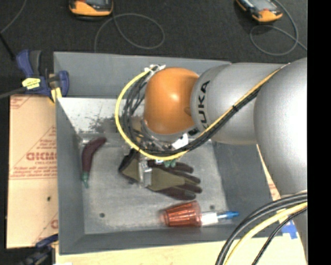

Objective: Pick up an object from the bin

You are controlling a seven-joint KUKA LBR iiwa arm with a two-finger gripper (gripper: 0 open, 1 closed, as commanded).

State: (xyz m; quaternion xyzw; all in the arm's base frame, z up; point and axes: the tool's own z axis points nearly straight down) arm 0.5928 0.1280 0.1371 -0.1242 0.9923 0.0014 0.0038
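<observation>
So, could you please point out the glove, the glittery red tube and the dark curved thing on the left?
glove [168, 180]: camera view, on its palm.
glittery red tube [182, 215]: camera view, on the middle of its body.
dark curved thing [88, 155]: camera view, on its maroon upper part.

Black matt floor [207, 36] lies round the bin [93, 59], evenly lit. On the far side, thin cables [274, 54] lie on it in loose loops. At the far edge sit two orange-and-black devices, the left device [90, 6] and the right device [260, 9].
</observation>
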